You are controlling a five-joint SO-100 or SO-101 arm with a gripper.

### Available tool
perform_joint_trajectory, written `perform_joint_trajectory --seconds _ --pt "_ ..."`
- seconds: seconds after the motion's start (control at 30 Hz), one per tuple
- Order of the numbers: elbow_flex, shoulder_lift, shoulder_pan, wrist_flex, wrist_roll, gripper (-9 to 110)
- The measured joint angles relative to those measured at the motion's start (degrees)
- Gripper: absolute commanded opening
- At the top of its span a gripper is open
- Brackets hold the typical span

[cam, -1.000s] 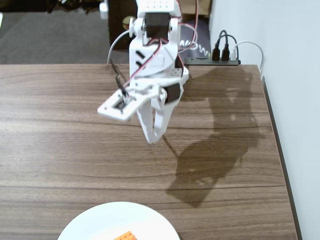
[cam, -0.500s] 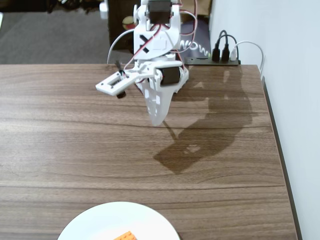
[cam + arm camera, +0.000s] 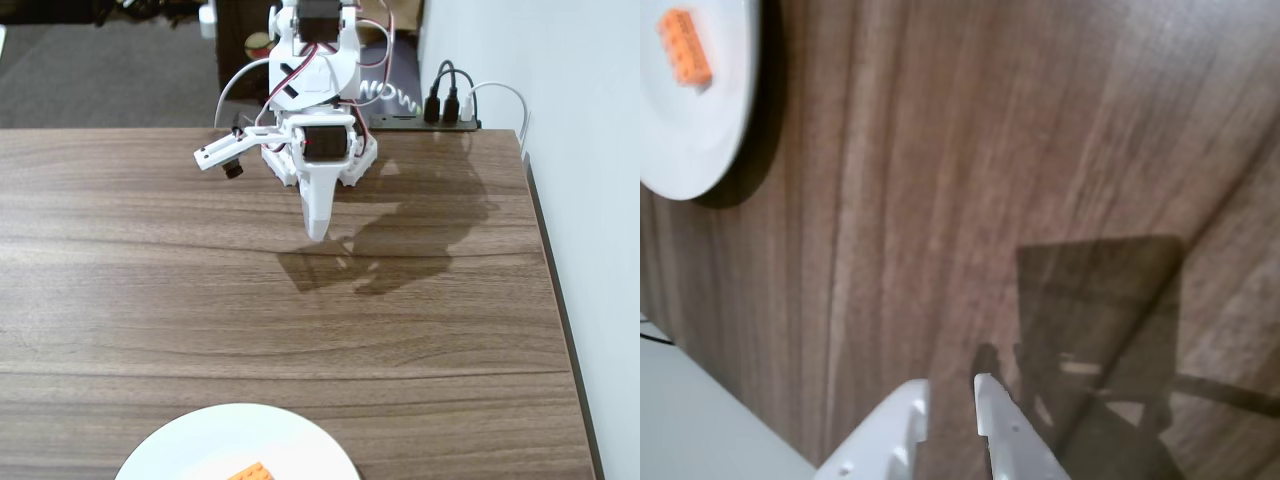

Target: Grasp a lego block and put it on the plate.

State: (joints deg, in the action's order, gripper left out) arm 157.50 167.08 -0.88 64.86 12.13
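Note:
The orange lego block (image 3: 250, 472) lies on the white plate (image 3: 190, 445) at the bottom edge of the fixed view, partly cut off by the frame. In the wrist view the block (image 3: 686, 46) rests on the plate (image 3: 695, 140) at the top left. My gripper (image 3: 316, 232) hangs far from the plate, close to the arm's base at the back of the table, pointing down. In the wrist view the gripper (image 3: 952, 382) is empty, its jaws a narrow gap apart with bare wood showing between them.
The wooden table (image 3: 150, 300) ends at a white wall on the right in the fixed view. A power strip with plugs (image 3: 450, 110) sits behind the arm's base (image 3: 320, 160). The table's edge (image 3: 730, 400) shows at the lower left in the wrist view.

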Motion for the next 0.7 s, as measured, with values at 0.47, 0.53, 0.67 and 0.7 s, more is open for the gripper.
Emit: perform_joint_trajectory --seconds 0.47,0.53,0.67,0.7 --pt "8.8 12.2 -1.7 3.3 -6.1 1" --pt "9.1 14.3 -1.5 4.2 -6.2 1" --pt "10.1 19.3 -2.2 6.9 -6.2 1" --pt "10.1 20.7 -2.3 7.2 -6.4 1"
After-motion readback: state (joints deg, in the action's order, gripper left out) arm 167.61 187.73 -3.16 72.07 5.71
